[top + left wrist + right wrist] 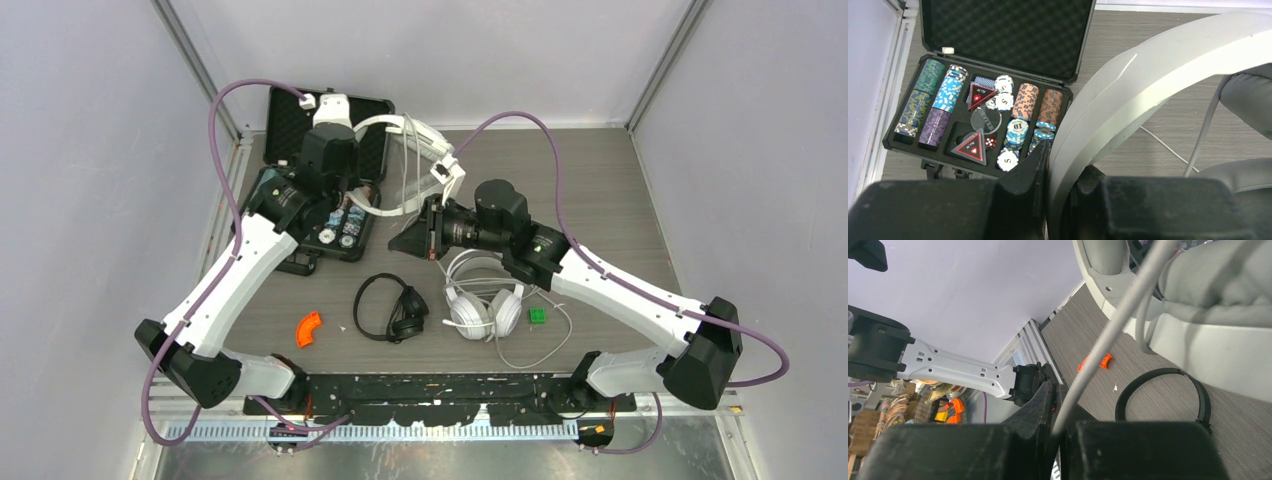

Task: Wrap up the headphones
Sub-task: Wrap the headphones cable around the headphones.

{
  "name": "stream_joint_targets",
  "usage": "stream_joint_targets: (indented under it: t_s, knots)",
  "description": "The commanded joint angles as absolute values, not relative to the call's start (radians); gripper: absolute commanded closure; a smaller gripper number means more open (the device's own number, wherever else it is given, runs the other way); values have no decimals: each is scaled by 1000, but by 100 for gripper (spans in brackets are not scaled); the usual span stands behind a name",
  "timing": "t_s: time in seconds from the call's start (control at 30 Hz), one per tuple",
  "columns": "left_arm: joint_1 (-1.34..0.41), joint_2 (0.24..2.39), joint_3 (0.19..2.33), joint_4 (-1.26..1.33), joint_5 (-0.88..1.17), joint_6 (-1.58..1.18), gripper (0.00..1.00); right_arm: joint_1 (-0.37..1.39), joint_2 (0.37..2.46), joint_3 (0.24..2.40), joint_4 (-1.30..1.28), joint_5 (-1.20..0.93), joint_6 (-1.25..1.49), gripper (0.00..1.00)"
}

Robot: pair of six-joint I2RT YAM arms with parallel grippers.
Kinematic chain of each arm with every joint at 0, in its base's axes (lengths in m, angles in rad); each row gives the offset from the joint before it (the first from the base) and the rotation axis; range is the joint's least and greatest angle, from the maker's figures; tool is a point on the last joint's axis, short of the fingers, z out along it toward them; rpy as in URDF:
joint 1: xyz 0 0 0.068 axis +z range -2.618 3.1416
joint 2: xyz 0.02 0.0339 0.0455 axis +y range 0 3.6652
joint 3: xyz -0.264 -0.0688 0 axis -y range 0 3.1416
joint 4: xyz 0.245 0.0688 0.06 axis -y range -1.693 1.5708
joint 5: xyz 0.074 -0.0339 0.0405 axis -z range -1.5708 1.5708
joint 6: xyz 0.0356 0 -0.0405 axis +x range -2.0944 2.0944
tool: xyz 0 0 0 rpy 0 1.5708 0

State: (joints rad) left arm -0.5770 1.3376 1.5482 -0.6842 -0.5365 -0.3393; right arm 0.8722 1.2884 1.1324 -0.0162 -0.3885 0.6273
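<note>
One white pair of headphones [412, 135] hangs in the air over the back of the table. My left gripper [1063, 170] is shut on its broad white headband [1148, 80], away from the grey ear pads [1248, 95]. Its pale cord [1113, 330] runs down from the ear cup [1218, 285] into my right gripper [1060, 405], which is shut on it. In the top view the right gripper [425, 238] sits just right of the left gripper [362, 205]. A second white pair [485, 305] and a slim black pair [392, 310] lie on the table near the front.
An open black case of poker chips [322, 175] stands at the back left, under the left gripper; its chips [1013, 115] show in the left part of the left wrist view. An orange curved piece [309, 328] and a small green block [537, 316] lie near the front. Grey walls close in the table.
</note>
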Motion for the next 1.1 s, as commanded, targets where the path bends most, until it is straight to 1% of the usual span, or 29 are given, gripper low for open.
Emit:
stream_joint_targets:
  t_s: [0.0,0.13,0.2,0.37,0.5,0.57,0.63,0.73,0.97,1.07]
  knots:
    - [-578,1322,1603,-535,-571,-442,100,892,1251,1137,22,-363,600,90]
    - [-578,1324,1610,-513,-575,-459,100,905,1254,1137,29,-349,597,98]
    - [-578,1321,1611,-503,-575,-468,100,906,1256,1143,16,-339,593,100]
    - [-578,1300,1604,-472,-603,-480,100,914,1248,1161,-53,-319,576,100]
    - [-578,1286,1602,-457,-606,-504,100,918,1228,1153,-61,-292,566,100]
    - [-578,1279,1592,-452,-603,-515,100,918,1224,1154,-62,-291,561,97]
    - [-578,1270,1572,-443,-608,-525,100,919,1225,1153,-60,-284,554,91]
    - [-578,1263,1563,-443,-609,-544,100,920,1229,1147,-63,-283,544,88]
    - [-578,1256,1554,-437,-591,-592,100,921,1228,1108,-30,-277,553,88]
    - [-578,1258,1555,-426,-591,-596,100,924,1230,1103,-29,-273,552,93]
